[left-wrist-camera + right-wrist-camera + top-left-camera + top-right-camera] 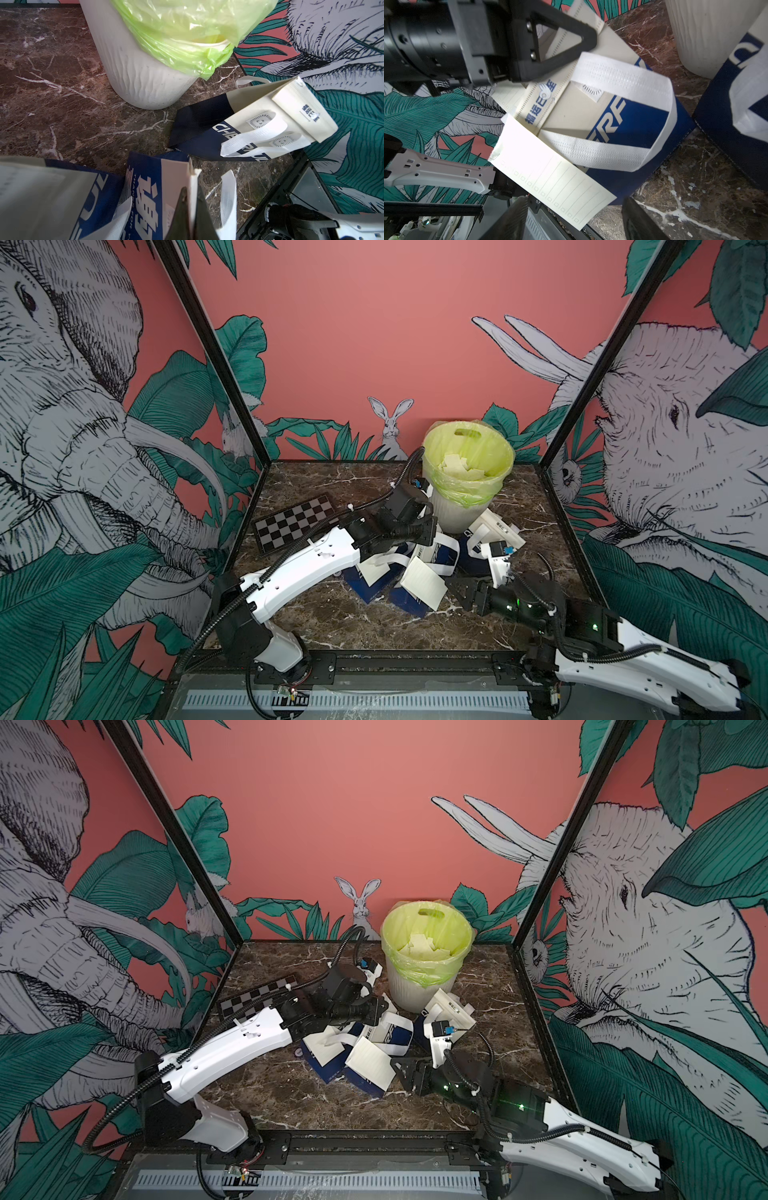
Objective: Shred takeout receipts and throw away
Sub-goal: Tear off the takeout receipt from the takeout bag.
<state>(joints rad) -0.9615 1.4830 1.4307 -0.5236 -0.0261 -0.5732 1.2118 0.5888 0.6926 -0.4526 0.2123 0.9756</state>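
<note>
Left claw [590, 40] pinches the tote bag [633, 120] rim; right claw [456, 593], open, at 3 o'clock of the receipt [424, 585]. Seemingly taped receipt may drag the bag free.

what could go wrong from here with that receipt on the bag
The open right hand brackets the receipt, which overlaps the white handle; closing could pinch both. The left hand pinches only the top edge of the tote bag, so a tug may drag it against the nearby bin.
</note>
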